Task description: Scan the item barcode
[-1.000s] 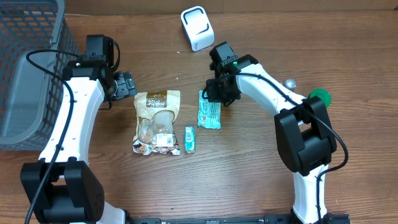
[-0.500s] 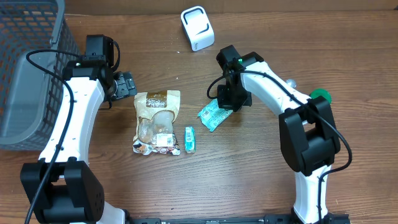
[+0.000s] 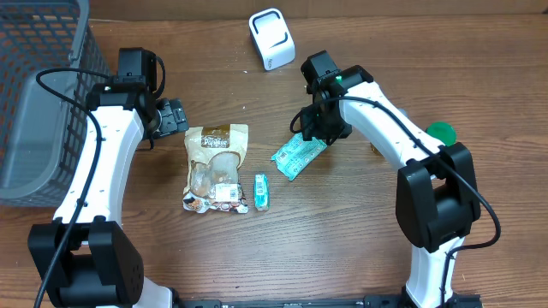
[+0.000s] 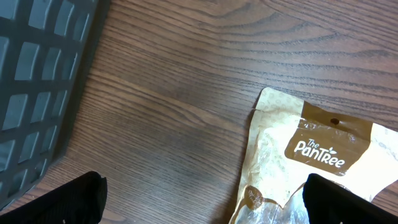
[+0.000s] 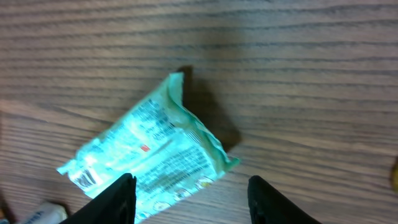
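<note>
Plainly apart, the right fingers [image 5: 121, 202] stand at a middling width and grip nothing. The teal packet [image 5: 149, 162] lies print-up on the wooden surface [image 5: 298, 74] beneath them. Its near end reaches into the gap between the tips, and a dark shadow runs along its far edge. Whether either tip touches it I cannot tell. From overhead the packet sits aslant near the middle of the surface, with its upper end under the right wrist.

The left fingers [image 4: 68, 202] are spread wide and empty over bare wood. A tan pouch [image 4: 323, 162] lies just beside them, and the grey basket [image 4: 37, 81] stands on their other side at the left edge.

A small green pack [image 3: 262, 191] lies close by the pouch's lower end, between the pouch and the packet. The white scanner [image 3: 271, 38] sits near the far edge, well apart from the packet. A green round thing [image 3: 441, 133] rests at the right, near the right arm.
</note>
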Controlling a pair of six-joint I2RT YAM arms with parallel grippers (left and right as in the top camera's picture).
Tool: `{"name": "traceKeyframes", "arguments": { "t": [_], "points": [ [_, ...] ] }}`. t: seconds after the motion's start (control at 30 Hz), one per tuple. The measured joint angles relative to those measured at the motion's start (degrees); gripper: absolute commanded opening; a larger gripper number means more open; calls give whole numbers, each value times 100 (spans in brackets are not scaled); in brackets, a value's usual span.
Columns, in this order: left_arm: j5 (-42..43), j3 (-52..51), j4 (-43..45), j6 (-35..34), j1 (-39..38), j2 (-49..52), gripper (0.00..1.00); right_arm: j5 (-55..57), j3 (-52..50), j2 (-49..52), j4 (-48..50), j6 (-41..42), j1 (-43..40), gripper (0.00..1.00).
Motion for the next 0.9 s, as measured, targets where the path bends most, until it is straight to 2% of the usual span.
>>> {"name": "traceKeyframes", "arguments": {
  "t": [0.17, 0.53, 0.9],
  "points": [
    [0, 0, 0, 0, 0, 0, 99, -52, 0, 35, -76, -133, -63, 59],
    [0, 0, 0, 0, 0, 0, 99, -457, -367, 61, 535, -387, -81, 63],
    [0, 0, 0, 0, 0, 0, 99, -474, -968, 87, 1143, -382, -87, 62]
  ]
}}
